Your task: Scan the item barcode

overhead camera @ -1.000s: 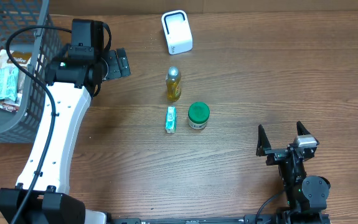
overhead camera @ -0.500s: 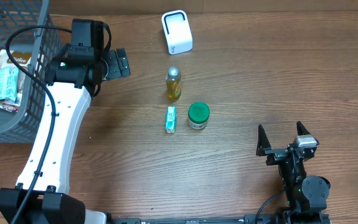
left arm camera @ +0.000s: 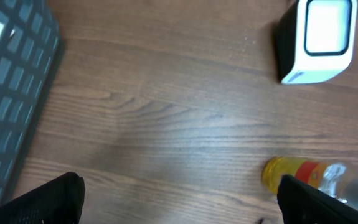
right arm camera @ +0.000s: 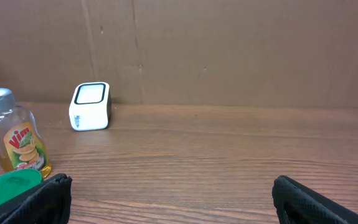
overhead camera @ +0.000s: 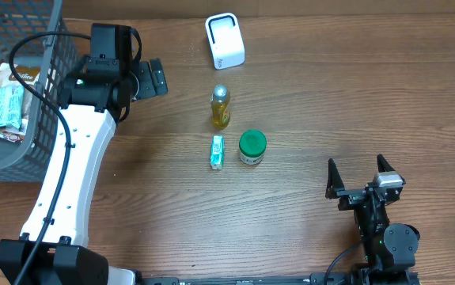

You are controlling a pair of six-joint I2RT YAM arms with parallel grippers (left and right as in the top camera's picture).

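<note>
Both my left gripper (overhead camera: 149,79) and right gripper (overhead camera: 358,178) stand wide open and empty, and a clumsy reach could topple the upright soap bottle (overhead camera: 221,108) onto the green-lidded jar (overhead camera: 252,147).

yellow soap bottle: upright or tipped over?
Upright. In the right wrist view the yellow plastic bottle with the silver cap stands on its base on the wooden table, cap on top.
</note>
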